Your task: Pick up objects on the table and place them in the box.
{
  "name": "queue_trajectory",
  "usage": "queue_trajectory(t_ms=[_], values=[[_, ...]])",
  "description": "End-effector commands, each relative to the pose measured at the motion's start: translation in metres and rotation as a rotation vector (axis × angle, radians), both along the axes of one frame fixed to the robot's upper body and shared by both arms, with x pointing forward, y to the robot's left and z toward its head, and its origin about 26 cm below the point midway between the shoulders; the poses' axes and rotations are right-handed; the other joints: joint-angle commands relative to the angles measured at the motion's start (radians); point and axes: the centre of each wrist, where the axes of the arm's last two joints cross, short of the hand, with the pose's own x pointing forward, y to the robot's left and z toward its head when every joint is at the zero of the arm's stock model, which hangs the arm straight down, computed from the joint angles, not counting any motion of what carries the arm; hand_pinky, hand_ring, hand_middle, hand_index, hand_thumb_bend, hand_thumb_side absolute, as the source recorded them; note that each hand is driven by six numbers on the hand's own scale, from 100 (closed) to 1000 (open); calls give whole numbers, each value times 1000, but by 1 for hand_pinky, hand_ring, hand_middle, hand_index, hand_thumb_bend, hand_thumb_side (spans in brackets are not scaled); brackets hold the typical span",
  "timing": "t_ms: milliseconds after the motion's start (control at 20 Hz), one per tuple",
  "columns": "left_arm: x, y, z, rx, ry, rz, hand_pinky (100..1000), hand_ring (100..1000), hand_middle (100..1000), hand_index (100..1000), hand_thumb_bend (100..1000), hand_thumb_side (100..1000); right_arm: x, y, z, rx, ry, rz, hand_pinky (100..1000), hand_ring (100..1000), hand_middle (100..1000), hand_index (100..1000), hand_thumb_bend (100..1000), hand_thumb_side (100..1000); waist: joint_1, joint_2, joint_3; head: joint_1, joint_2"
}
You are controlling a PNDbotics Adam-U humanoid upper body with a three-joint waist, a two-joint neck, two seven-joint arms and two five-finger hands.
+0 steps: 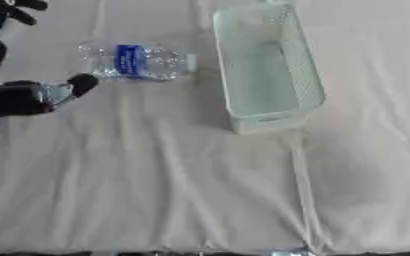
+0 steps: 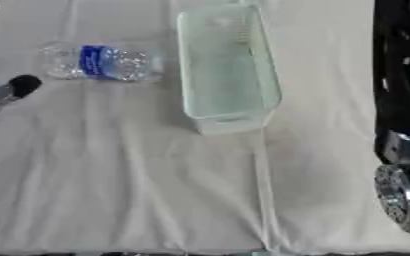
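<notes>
A clear plastic water bottle (image 1: 138,61) with a blue label lies on its side on the white cloth, left of the box. The box (image 1: 265,121) is a pale green plastic basket with nothing in it, set lengthwise at the upper middle. My left hand (image 1: 16,97) comes in from the left edge, just left of and slightly nearer than the bottle. It is open, with one black fingertip (image 1: 82,82) well above the table and not touching the bottle. More fingers (image 1: 12,10) show in the top left corner. My right hand is out of sight.
My right arm (image 2: 401,100), black with silver joints, runs down the right edge of the right eye view. A white creased cloth (image 1: 173,190) covers the table, and its front edge lies along the bottom of the views.
</notes>
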Motion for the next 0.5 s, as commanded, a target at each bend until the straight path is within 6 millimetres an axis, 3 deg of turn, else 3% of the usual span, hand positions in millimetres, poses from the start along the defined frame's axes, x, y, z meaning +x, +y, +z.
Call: queue_trajectory(t_ms=[50, 500], values=[[2, 9, 23, 110, -8, 32, 603, 730, 1000, 956, 700, 701, -4, 2, 6, -4, -31, 16, 708, 796, 842, 860, 100, 1000, 0, -27, -2, 3, -19], [29, 23, 39, 235, 154, -23, 557, 707, 1000, 941, 765, 625, -3, 5, 4, -27, -21, 31, 707, 795, 843, 861, 100, 1000, 8, -23, -11, 4, -24]])
